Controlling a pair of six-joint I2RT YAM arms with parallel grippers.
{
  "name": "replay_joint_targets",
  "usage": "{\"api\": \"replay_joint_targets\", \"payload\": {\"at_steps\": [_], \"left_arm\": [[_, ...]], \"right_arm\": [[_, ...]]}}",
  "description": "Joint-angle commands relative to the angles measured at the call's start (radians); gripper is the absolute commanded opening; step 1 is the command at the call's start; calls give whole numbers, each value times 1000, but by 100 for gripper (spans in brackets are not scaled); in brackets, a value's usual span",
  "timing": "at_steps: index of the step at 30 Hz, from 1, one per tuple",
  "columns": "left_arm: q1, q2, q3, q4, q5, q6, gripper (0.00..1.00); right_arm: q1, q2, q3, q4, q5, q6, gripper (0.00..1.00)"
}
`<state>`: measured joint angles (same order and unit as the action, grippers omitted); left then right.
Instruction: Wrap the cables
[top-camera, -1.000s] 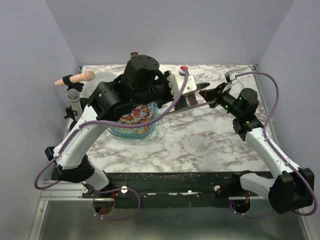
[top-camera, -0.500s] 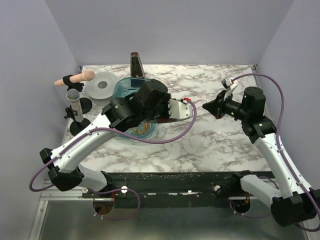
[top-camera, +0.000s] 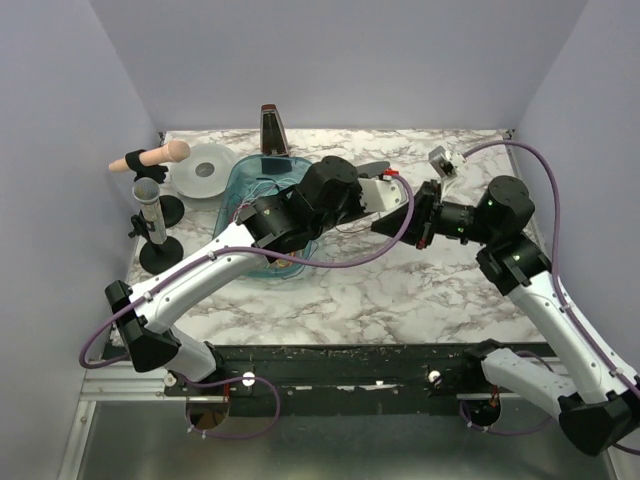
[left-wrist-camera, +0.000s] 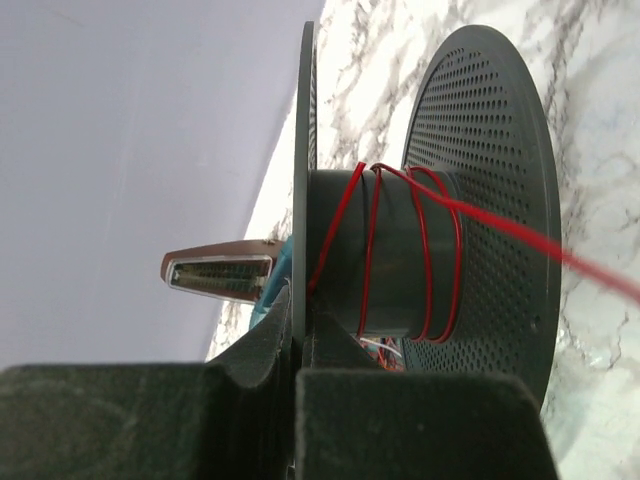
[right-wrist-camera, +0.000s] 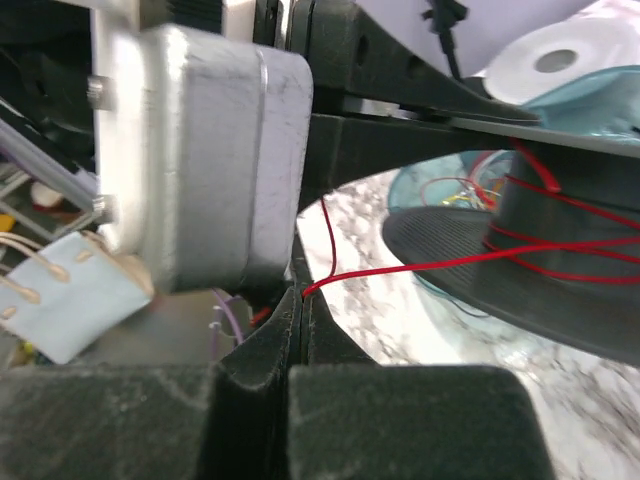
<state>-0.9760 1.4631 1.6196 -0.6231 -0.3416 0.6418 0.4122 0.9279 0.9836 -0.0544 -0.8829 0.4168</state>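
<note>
My left gripper (top-camera: 385, 195) is shut on the thin rim of a black perforated spool (top-camera: 370, 168) and holds it above the table's middle. In the left wrist view the jaws (left-wrist-camera: 298, 325) clamp one flange, and a red cable (left-wrist-camera: 369, 250) lies in a few loops round the spool's hub (left-wrist-camera: 400, 250). A strand runs off to the right. My right gripper (top-camera: 418, 222) is close to the spool and shut on that red cable (right-wrist-camera: 420, 265) at its tips (right-wrist-camera: 303, 298). More cables (top-camera: 275, 262), red and yellow, lie in the teal bin (top-camera: 240, 185).
A white tape roll (top-camera: 205, 170) lies at the back left. A dark red upright object (top-camera: 270, 128) stands at the back edge. A black stand with a peach-coloured handle (top-camera: 155, 157) and a metal post (top-camera: 150, 212) stand at the left edge.
My left arm has lowered the spool. My right gripper has moved left, close to the spool.
</note>
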Motion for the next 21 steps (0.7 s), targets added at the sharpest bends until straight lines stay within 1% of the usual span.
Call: {"api": "replay_joint_targets", "payload": {"at_steps": [1,4,6,9,14,16,18,21], "left_arm": [[-1,-4,69,137,-119,-53,0],[2,3,91,143,-113,-85,0],[10,26,156,85,-74,-161,0],[46,74,316,-33,21,-325,0],[105,140,572,-170,145,-585,0],[132,164,669,-220,197,-680,0],[155,183,758,-247,242,-752,0],[157,177,798,-256,250,-781,0]], "right_arm": [[85,57,75,149,-53,195,1],[146,94,76,292,-39,299,1],[198,123,90,317,-2,298,1],[273,152,130,222,134,206,1],[425,189,214,24,457,27,1],[488,203,246,-27,582,-33,1],[539,212,248,-48,692,-82,1],[563,213,219,-61,794,-96,1]]}}
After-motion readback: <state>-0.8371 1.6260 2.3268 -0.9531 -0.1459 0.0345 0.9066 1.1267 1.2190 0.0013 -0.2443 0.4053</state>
